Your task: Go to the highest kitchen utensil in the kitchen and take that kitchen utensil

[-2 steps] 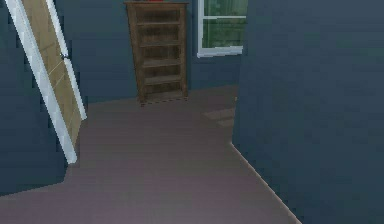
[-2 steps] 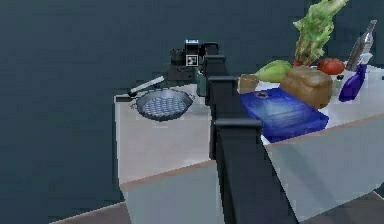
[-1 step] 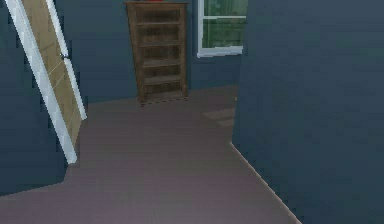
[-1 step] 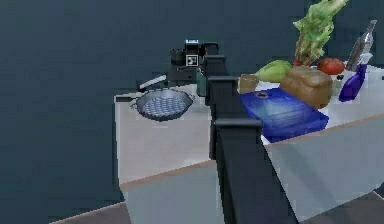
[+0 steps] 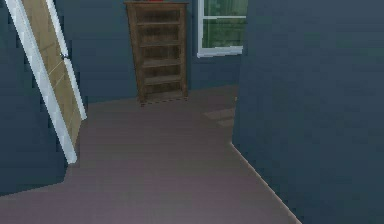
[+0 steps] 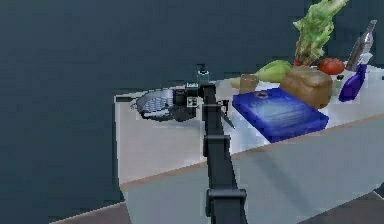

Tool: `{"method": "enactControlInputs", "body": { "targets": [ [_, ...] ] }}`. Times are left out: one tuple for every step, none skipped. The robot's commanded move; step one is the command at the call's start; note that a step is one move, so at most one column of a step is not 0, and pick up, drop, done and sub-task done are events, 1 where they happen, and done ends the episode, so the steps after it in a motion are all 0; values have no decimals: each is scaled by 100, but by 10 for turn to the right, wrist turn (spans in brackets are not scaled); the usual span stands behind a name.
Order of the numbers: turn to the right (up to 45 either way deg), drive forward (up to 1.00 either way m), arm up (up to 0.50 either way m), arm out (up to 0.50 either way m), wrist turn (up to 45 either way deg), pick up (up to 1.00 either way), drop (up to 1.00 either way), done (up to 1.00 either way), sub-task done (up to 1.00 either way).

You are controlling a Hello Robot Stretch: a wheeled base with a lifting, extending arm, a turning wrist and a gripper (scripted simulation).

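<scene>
White bench (image 6: 165, 140) against dark blue wall (image 6: 80, 50). Arm (image 6: 218, 150) runs straight out over the bench edge, 1 white square (image 6: 200, 95) at its far end. Jaws sit at dark round thing (image 6: 152, 103) on bench's left part; can't tell jaw spread, nor whether anything's held.

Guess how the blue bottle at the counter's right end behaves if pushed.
Probably tips easily: the blue bottle stands upright, tall with a narrow top. Its surface looks smooth, so it is likely slippery. A push leftward in the picture would likely send it against the bread loaf beside it.
</scene>
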Motion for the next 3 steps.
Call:
{"method": "enactControlInputs", "body": {
  "targets": [
    [0, 0, 0, 0, 0, 100, 0, 0, 0],
    [0, 0, 10, 0, 0, 0, 0, 0, 0],
    [0, 0, 0, 0, 0, 0, 0, 100, 0]
  ]
}}
